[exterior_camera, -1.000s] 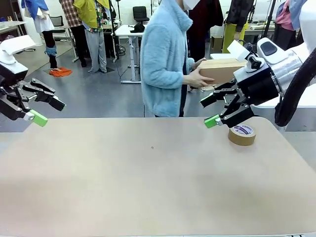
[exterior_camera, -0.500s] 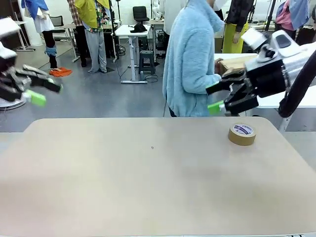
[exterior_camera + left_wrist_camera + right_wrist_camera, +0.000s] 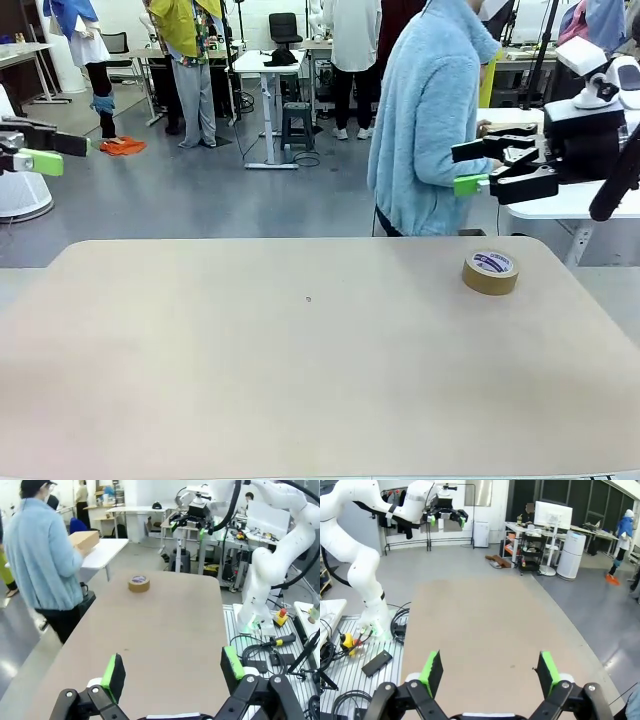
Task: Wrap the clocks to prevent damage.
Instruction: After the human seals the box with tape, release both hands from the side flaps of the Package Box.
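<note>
The tan table [image 3: 300, 370] is bare across its near and middle stretch, with a brown tape roll [image 3: 490, 272] lying flat near its far right corner. Above the far edge, both arms are raised clear of the surface: the left gripper [image 3: 35, 150] hangs at the left border with its green pads spread and nothing between them, and the right gripper [image 3: 490, 170] hovers high up, past the tape roll toward the table's right end, jaws likewise wide apart and empty. In the left wrist view that gripper's fingers [image 3: 114, 672] stand parted over the table's end, the tape roll [image 3: 139, 583] well ahead. Beyond the table a person in a light blue fleece jacket [image 3: 430, 120] stands turned away, holding what seems to be a cardboard box [image 3: 84, 539] over a white side table [image 3: 102, 554]; no wrapped clock bundle can be made out.
</note>
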You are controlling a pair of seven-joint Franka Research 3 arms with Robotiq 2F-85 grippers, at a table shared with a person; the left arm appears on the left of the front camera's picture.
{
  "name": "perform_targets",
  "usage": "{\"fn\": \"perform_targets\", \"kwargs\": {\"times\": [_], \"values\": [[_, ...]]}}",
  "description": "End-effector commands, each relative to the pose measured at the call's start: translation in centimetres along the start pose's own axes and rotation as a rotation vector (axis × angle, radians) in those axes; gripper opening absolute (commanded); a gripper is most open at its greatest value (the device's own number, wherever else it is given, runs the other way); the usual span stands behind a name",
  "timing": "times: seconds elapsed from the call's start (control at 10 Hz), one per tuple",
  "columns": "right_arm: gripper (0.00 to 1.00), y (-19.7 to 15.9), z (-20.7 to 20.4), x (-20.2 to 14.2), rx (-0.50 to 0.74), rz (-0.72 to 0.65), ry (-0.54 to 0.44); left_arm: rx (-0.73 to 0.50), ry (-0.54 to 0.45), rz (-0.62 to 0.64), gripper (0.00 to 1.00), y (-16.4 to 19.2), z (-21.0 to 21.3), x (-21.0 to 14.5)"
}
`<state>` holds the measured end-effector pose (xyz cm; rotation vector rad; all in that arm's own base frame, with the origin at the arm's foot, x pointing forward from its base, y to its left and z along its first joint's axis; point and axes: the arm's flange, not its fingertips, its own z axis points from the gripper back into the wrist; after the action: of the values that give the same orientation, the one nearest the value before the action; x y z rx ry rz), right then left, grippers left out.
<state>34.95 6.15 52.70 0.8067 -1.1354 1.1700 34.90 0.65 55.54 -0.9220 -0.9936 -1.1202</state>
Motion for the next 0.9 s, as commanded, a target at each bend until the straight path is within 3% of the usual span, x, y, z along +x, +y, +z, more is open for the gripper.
{"fn": "perform_targets", "kwargs": {"times": [0.0,0.2,0.3,0.8], "values": [[1.0,-0.6,1.4,-1.1,-0.062,0.014,-0.076,0.092,-0.029,0.008,1.0,0.7,1.3,-1.4],[1.0,-1.2,2.8,-1.8,-0.114,-0.023,-0.126,0.157,-0.09,-0.027,1.0,0.2,2.6,-1.8],[1.0,-0.9,2.2,-0.6,-0.065,-0.004,-0.04,0.162,-0.055,-0.024,1.0,0.5,2.5,-1.4],[1.0,-0.9,2.2,-0.6,-0.065,-0.004,-0.04,0.116,-0.046,0.013,1.0,0.8,2.9,-1.7]]}}
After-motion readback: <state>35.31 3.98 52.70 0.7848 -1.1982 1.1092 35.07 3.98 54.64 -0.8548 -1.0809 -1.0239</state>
